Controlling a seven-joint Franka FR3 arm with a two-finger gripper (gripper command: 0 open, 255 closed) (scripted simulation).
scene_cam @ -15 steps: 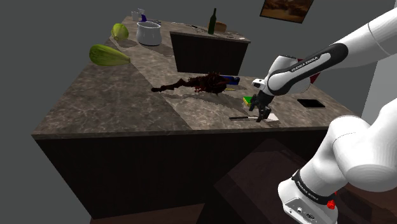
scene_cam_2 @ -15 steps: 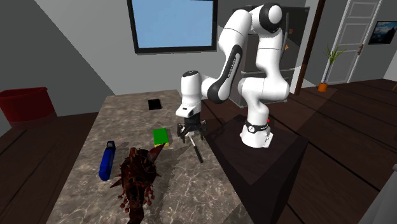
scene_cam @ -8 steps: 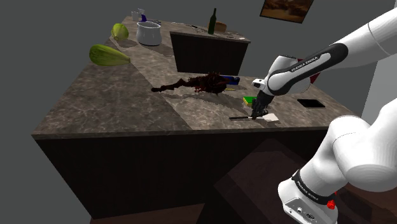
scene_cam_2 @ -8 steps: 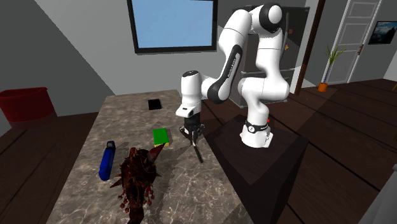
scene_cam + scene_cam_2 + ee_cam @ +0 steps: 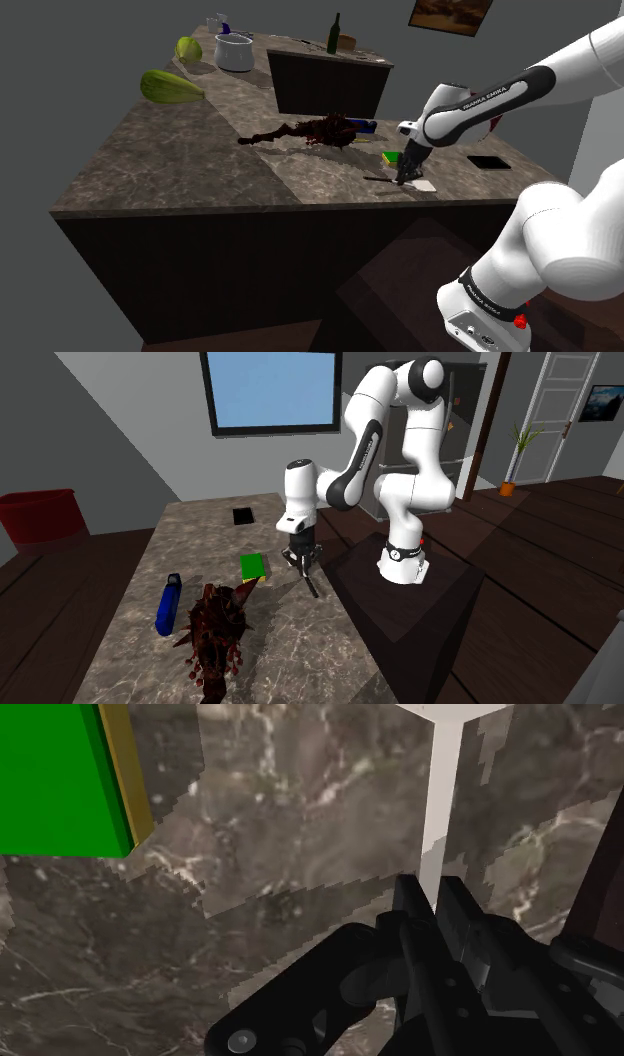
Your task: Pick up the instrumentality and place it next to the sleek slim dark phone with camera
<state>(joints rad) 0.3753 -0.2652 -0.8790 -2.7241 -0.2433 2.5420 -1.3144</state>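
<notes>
The tool's (image 5: 437,804) gripped part is being covered by the black fingers in the wrist view, and its white head is being cut off at the frame's edge. Whether it is touching the counter (image 5: 180,160) cannot be told. The gripper (image 5: 405,178) is being held pointing down near the counter's stand-side edge, clamped on the tool's slim shaft. A green block (image 5: 55,779) is lying just beside it. The dark phone (image 5: 486,162) is lying well apart, and a spiky dark red figure (image 5: 215,632) is lying farther off.
</notes>
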